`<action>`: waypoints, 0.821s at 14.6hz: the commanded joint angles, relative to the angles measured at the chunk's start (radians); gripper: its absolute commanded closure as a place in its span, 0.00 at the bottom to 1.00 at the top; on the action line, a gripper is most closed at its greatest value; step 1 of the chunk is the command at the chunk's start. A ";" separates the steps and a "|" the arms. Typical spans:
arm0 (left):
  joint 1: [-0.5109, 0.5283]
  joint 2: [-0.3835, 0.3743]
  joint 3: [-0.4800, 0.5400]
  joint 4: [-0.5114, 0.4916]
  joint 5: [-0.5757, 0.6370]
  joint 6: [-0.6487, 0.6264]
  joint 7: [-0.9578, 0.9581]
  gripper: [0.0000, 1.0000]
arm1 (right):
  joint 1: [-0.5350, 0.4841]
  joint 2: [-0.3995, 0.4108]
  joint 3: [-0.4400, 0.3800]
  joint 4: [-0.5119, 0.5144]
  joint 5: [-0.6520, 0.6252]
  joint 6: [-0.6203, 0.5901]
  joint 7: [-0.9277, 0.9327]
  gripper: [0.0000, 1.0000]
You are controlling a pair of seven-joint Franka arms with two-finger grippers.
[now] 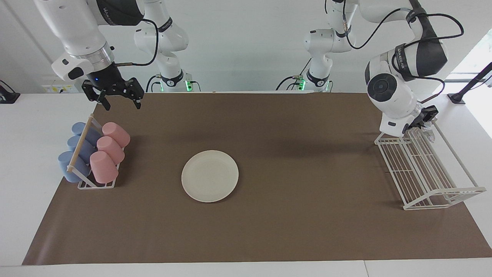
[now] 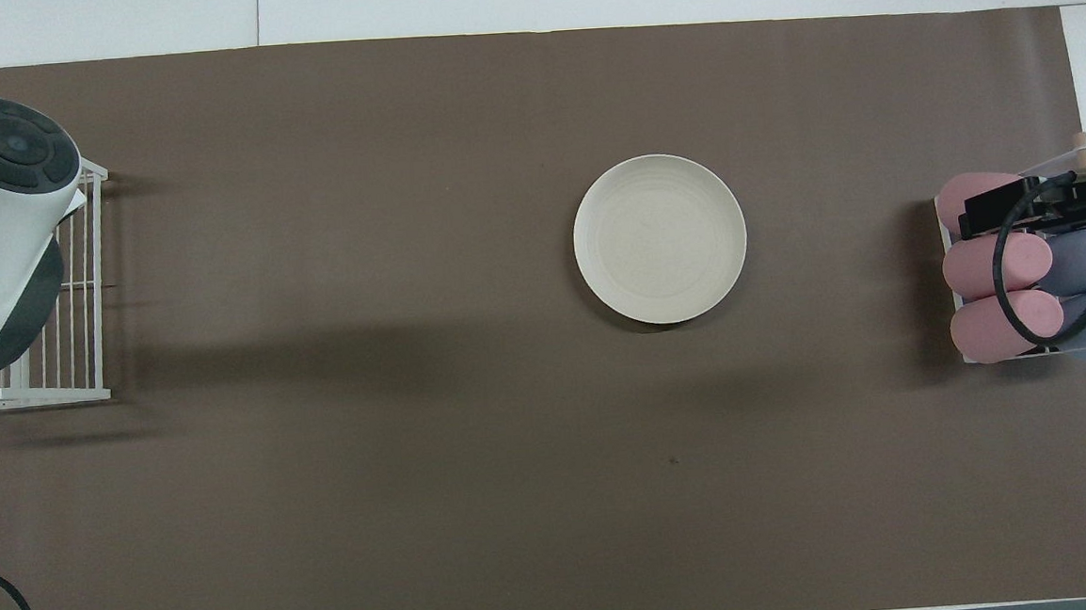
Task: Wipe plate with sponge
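Well apart from left claw [image 1: 426,124]: plate [image 1: 210,176].

A plain white wall [image 1: 246,42] rises past the white table [image 1: 30,127], daylight entering a window [image 1: 474,57].
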 commanded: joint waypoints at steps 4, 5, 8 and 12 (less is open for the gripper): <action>-0.016 0.072 0.003 -0.027 0.059 0.041 -0.268 1.00 | 0.020 0.000 -0.046 0.008 -0.009 -0.009 -0.035 0.00; -0.020 0.072 -0.001 -0.030 0.056 0.042 -0.302 1.00 | 0.020 0.000 -0.046 0.008 -0.009 -0.012 -0.035 0.00; -0.043 0.064 -0.002 -0.065 0.052 0.052 -0.318 1.00 | 0.018 0.000 -0.044 0.008 -0.005 -0.014 -0.035 0.00; -0.045 0.061 -0.002 -0.075 0.046 0.065 -0.319 1.00 | 0.017 0.002 -0.043 0.008 -0.005 -0.014 -0.032 0.00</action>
